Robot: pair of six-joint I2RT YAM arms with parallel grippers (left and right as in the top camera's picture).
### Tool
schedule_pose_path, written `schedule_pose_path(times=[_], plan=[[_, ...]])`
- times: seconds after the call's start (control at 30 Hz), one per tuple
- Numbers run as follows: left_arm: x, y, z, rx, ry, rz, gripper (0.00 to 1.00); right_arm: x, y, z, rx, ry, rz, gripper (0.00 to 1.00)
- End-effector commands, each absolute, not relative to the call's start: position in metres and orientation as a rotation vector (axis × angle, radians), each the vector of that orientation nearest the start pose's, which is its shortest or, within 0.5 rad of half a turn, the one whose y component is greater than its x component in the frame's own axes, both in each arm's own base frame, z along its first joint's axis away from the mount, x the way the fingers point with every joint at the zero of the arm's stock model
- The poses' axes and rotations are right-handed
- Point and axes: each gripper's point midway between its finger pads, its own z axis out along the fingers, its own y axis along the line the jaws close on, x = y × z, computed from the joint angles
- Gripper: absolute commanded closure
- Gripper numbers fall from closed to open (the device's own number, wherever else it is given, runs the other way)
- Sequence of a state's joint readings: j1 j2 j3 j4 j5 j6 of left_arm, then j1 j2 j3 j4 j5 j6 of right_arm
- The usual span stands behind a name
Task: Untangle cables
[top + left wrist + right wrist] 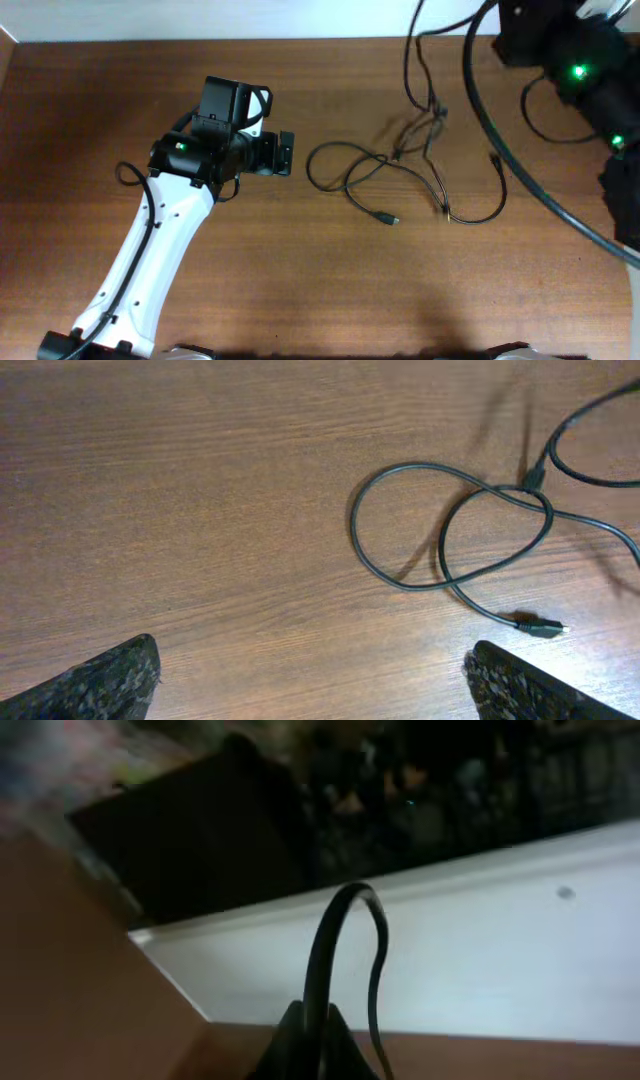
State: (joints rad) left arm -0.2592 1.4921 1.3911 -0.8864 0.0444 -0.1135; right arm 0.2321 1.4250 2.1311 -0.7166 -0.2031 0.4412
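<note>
Right now the thin black cables with small metal-tipped plugs [436, 112] lie in a loose tangle near the middle of the brown wooden table [300, 290], a bit toward the right. One strand rises from the tangle toward the far right corner, where the black right arm [570, 50] is.

The right gripper [310, 1038] looks pressed shut on a bit of cable. In its wrist view a black strand bends up in an arch out of the tips. That view is dim, so this is a best guess. The left gripper [288, 153] sits just left of the cables, apart from them. Its jaws are spread wide with nothing between them.

The step in hand looks like the right arm lifting a cable alone to get the cords apart, while the left arm stays still. To help, the left gripper should go for the round loop [352, 525] nearest to it, not the crossing spot. It should put one finger on each side of a single strand, close softly, then draw it slowly to the left. A hard tug could make the knot tighter. The loose plug end [540, 627] should be left free so it can slip out through the loop.

No box, bowl or tray shows in any view. The cables rest on bare wood.
</note>
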Motion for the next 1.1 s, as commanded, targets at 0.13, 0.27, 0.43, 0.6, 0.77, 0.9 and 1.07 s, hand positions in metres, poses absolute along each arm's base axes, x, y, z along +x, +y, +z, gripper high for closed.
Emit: schedule_pose_path(times=[0.13,0.27,0.43,0.6,0.77,0.9,1.07], plan=[[0.37,-0.102,0.215,0.186,2.537,-0.194,0.01,0.353,0.097,0.591,0.144,1.566,0.646,0.96],[0.37,-0.102,0.215,0.186,2.537,-0.194,0.01,0.367,0.061,0.509,0.532,1.812,0.508,0.96],[0.37,-0.102,0.215,0.186,2.537,-0.194,0.01,0.368,0.137,0.461,0.42,2.104,0.927,0.96],[0.37,-0.102,0.215,0.186,2.537,-0.194,0.01,0.38,0.129,0.469,0.216,2.045,0.75,0.96],[0.37,-0.102,0.215,0.186,2.537,-0.194,0.01,0.407,0.106,0.394,0.287,2.265,0.471,0.96],[0.37,-0.102,0.215,0.186,2.537,-0.194,0.01,0.421,0.154,0.352,0.155,2.418,0.722,0.96],[0.37,-0.102,0.215,0.186,2.537,-0.194,0.01,0.413,0.175,0.369,-0.076,2.355,0.858,0.96]])
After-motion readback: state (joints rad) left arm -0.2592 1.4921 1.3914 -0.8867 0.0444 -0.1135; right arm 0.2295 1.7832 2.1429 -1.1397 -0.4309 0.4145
